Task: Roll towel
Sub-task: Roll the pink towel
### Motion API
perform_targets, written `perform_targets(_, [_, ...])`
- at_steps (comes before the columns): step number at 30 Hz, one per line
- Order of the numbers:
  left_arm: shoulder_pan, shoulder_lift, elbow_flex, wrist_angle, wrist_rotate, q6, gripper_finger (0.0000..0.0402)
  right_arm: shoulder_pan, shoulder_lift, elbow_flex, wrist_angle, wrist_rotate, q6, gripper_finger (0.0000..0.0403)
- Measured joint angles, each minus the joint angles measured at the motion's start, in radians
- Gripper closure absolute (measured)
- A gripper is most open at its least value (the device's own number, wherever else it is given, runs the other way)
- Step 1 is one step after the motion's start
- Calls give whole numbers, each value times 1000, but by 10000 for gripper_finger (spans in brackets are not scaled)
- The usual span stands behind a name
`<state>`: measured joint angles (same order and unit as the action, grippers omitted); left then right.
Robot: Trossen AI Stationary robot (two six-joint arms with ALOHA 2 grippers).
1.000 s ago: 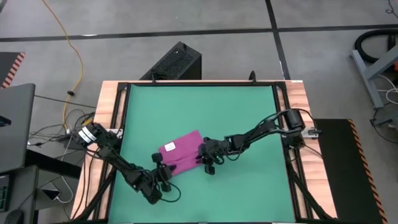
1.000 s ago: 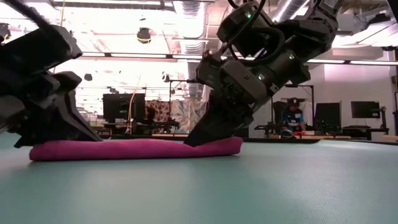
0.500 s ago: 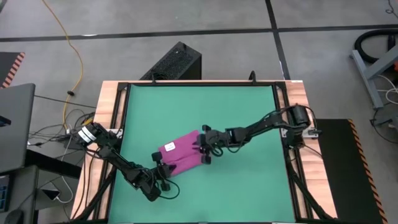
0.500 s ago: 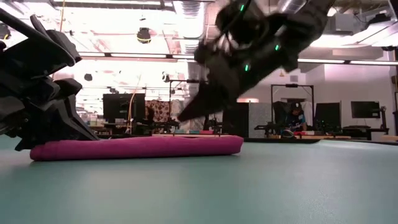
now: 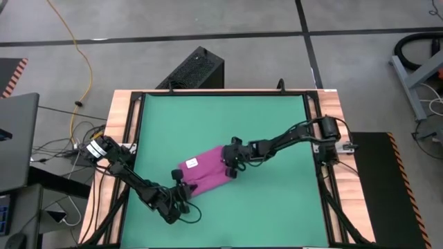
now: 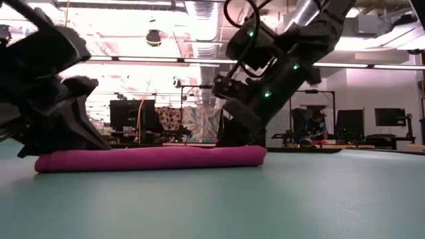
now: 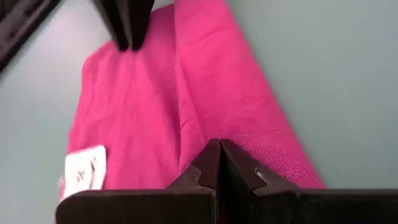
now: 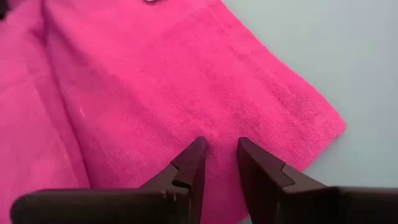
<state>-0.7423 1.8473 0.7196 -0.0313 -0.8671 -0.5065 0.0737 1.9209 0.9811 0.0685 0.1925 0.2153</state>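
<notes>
The magenta towel (image 5: 204,173) lies folded flat on the green mat, slantwise near the table's middle, with its white tag (image 5: 190,163) on top. It also shows in the low view (image 6: 153,158). My left gripper (image 5: 183,188) is at the towel's near-left end, fingers shut (image 7: 219,146). My right gripper (image 5: 230,168) stands over the towel's right end, pointing down, with a narrow gap between its fingers (image 8: 217,146). It also shows in the left wrist view (image 7: 127,28). My left gripper has its shut fingertips on the towel's near-left end, where a crease (image 7: 186,127) runs up to them. The fingers come low and slanting from the near-left. Whether cloth is pinched between them, the fingers hide. The towel lies flat on the mat. My right gripper sets both fingertips (image 8: 189,155) down on the towel's top face near its right end (image 8: 292,124), from above, slanting. Flat cloth shows in the narrow gap between them, with nothing pinched. The towel stays flat on the mat.
The green mat (image 5: 277,124) has free room toward the far and right sides. A black frame (image 5: 121,117) runs round the mat. A black box (image 5: 197,69) stands on the floor beyond the far edge. A person sits far off in the room (image 6: 312,126).
My right gripper has lifted off the near part of the towel's right end, gone a little toward the far edge, and come down again on the towel farther along that end. My left gripper has stayed at the near-left end.
</notes>
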Motion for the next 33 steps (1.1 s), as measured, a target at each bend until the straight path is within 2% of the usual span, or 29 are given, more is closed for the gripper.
perform_targets(4, [17,2,51,-17,19,151,401,87,-1,-1,-68,80,115,287])
perform_targets(9, [36,3,75,-15,42,277,401,225,2,-3,-119,230,350,287])
perform_targets(16, [49,2,77,-23,66,329,401,410,5,-6,-130,388,694,287])
perform_targets(22, [49,2,77,-17,59,370,401,513,8,-8,-176,521,893,287])
perform_targets(26, [51,1,75,17,79,392,401,530,10,-9,-183,582,873,287])
perform_targets(29, [52,2,75,42,86,397,401,529,-13,-10,-171,634,761,287])
perform_targets(33, [52,2,75,41,96,377,401,563,-95,27,-172,771,567,287])
